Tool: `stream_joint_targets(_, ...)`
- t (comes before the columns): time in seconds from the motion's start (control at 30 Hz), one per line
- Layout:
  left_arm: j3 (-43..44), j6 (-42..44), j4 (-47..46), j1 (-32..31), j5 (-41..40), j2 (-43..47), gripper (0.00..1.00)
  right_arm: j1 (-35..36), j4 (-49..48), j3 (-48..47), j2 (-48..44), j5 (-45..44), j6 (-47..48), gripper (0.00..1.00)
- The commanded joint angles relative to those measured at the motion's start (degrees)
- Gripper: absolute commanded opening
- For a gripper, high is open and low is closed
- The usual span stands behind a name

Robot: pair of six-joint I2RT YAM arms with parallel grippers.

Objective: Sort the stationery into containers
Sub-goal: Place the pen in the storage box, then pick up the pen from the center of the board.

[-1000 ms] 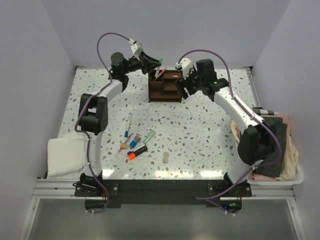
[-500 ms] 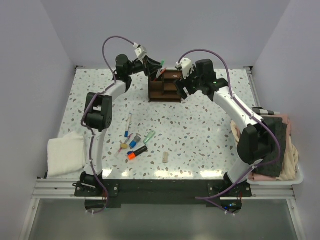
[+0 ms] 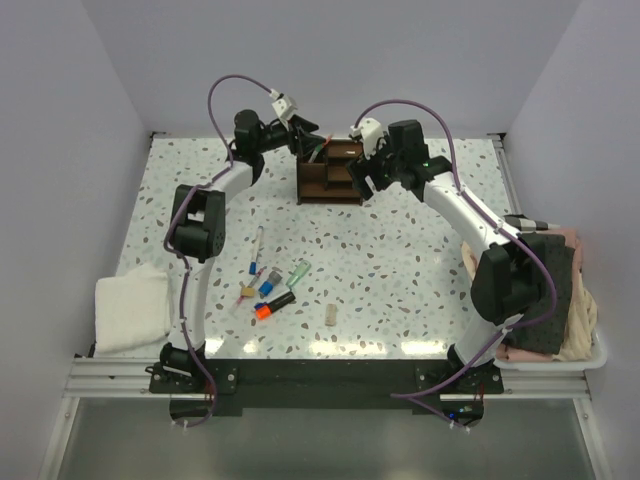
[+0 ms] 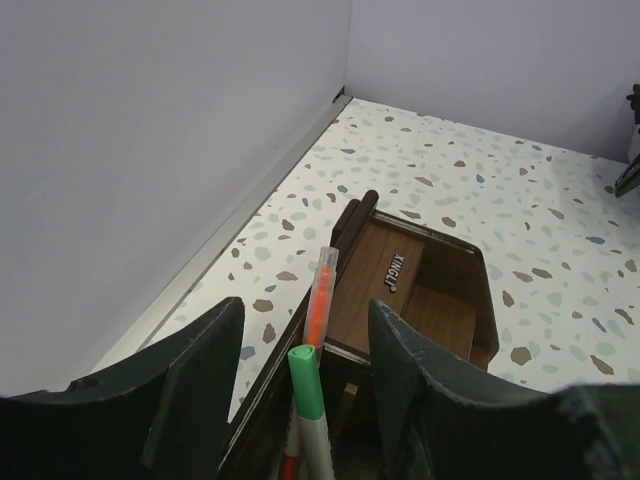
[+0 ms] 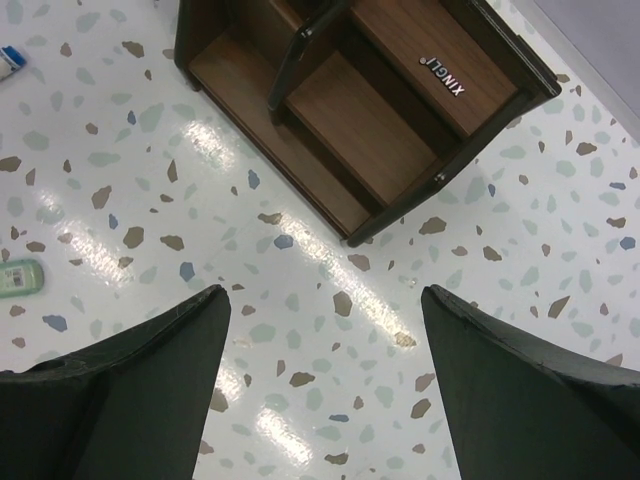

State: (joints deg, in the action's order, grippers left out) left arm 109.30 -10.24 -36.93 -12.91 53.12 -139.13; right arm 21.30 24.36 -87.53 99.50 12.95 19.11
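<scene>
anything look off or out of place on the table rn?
Nothing spilled or damaged. The green marker and orange pen lean tilted in the far-left corner of the organizer rather than standing upright. One tan block lies apart from the loose stationery cluster.

the dark brown wooden organizer box looks to me like smooth, satin-finished wood with faint grain. the white speckled tabletop is polished and throws back glare. the thin orange pen is translucent glossy plastic, and the green marker cap is smooth plastic. at the lower left of the top view, the white folded cloth looks soft and matt.
</scene>
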Motion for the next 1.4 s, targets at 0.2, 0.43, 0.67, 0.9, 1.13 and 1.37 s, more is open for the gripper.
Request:
stream_joint_targets(0.2, -17.21, 18.17, 21.86, 4.64, -1.79, 30.29, 0.64, -0.21, -3.08, -1.86, -1.33, 2.08, -1.62, 0.81)
stream_joint_targets(0.43, -38.27, 31.59, 48.15, 4.29, -12.85, 52.8, 0.65, -0.21, -0.99, -0.36, -3.26, 5.23, 0.57, 0.8)
stream_joint_targets(0.67, -42.5, 40.9, 73.44, 4.99, -20.95, 56.86, 0.6, 0.32, 3.32, -0.72, -4.49, 9.11, 4.61, 0.78)
stream_joint_targets(0.9, -46.0, 50.41, 83.07, 4.99, -26.75, 54.93, 0.55, 4.69, 8.05, -0.81, -5.11, 12.1, 12.24, 0.71)
stream_joint_targets(1.13, -47.78, 43.13, 75.43, 14.38, -23.87, 53.98, 0.57, 18.42, 12.03, 4.04, -3.63, 13.41, 28.53, 0.69)
stream_joint_targets(1.37, -45.31, 23.09, 61.99, 22.49, -19.2, 53.43, 0.7, 28.16, 18.97, -9.33, 11.49, 19.66, 32.19, 0.59)
